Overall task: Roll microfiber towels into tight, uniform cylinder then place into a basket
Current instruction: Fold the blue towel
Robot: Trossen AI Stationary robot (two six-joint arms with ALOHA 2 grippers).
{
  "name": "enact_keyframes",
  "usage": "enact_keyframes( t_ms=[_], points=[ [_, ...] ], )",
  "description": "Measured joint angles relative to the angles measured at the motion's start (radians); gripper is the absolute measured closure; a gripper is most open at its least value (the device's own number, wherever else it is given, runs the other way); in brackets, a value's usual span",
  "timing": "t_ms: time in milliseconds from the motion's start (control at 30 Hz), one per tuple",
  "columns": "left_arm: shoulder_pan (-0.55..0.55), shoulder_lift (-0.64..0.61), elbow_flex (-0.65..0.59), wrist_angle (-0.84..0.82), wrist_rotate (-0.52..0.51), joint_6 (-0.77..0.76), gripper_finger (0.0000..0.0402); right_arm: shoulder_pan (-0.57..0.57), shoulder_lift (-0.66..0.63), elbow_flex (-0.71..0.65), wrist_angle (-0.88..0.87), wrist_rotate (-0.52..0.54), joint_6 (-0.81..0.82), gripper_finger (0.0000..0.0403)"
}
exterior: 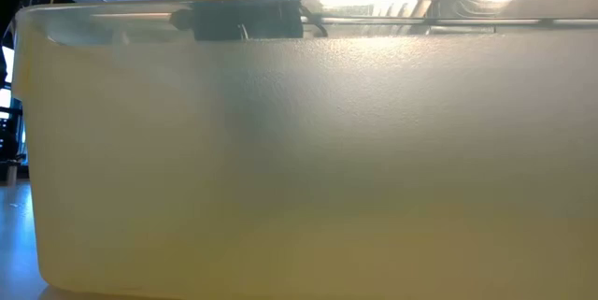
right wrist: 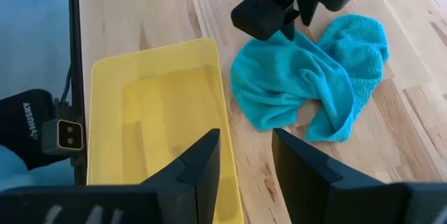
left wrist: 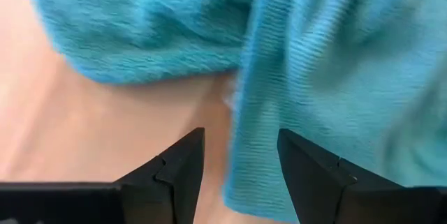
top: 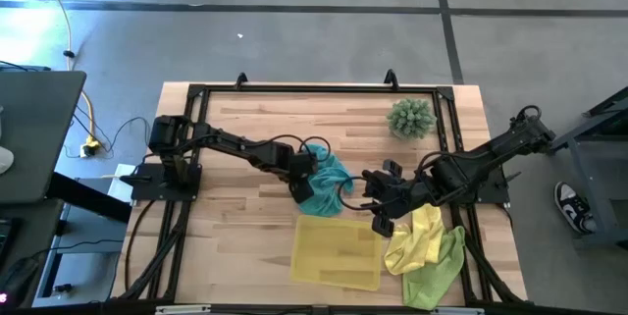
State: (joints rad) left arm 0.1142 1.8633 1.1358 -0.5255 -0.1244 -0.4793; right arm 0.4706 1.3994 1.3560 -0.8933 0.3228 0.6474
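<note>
Overhead, lime towel, low view basket wall

teal towel: on the table, near its middle, crumpled
left gripper: at the teal towel's left edge
basket: at the table's front edge, just in front of the teal towel
right gripper: between the teal towel and the yellow towel
lime towel: front right corner, touching the yellow towel
spiky plant: back right, well apart from the towels
</note>
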Motion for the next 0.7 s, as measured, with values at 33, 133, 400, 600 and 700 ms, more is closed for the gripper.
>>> enact_keyframes(
  t_ms=[33, 133, 400, 600, 700],
  points=[
    [-0.004, 0.0, 0.0, 0.001, -0.022, 0.0, 0.0229, 0.0, 0.0, 0.0, 0.0, 0.0, -0.002, 0.0281],
    [-0.011, 0.0, 0.0, 0.001, -0.044, 0.001, 0.0229, 0.0, 0.0, 0.0, -0.001, 0.0, -0.001, 0.0281],
    [-0.018, 0.029, 0.0, -0.009, 0.008, 0.015, 0.0229, 0.0, 0.0, 0.0, -0.006, 0.003, -0.001, 0.0281],
    [-0.018, 0.063, 0.005, -0.017, 0.019, 0.045, 0.0229, -0.03, 0.0, -0.002, -0.043, 0.125, 0.019, 0.0281],
    [-0.02, 0.066, 0.004, -0.021, 0.026, 0.065, 0.0231, -0.069, 0.0, -0.027, -0.129, 0.148, 0.08, 0.0281]
  ],
)
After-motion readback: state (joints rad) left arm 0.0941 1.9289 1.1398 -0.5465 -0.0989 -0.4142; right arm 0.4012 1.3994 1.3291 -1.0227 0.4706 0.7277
